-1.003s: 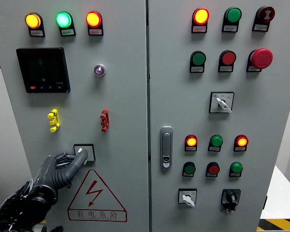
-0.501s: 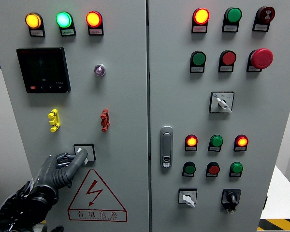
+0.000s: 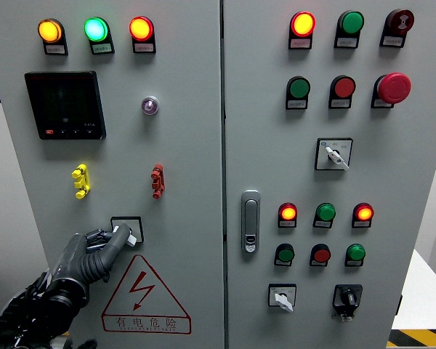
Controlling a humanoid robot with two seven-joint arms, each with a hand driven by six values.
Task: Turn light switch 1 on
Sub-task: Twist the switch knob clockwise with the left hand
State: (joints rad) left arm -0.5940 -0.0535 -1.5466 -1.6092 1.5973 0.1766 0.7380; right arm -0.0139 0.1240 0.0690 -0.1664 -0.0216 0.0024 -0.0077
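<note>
Just below the hand sits a red lightning warning sign. Above it are a yellow clip, a red clip and a black display. Off to its right is a door handle.

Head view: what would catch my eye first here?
Probably the lit amber, green and red round lamps at the grey cabinet's upper left, and the big red mushroom button at upper right. Low on the left, the robot's dark left hand grips the knob of the small square switch above a red lightning warning triangle.
</note>
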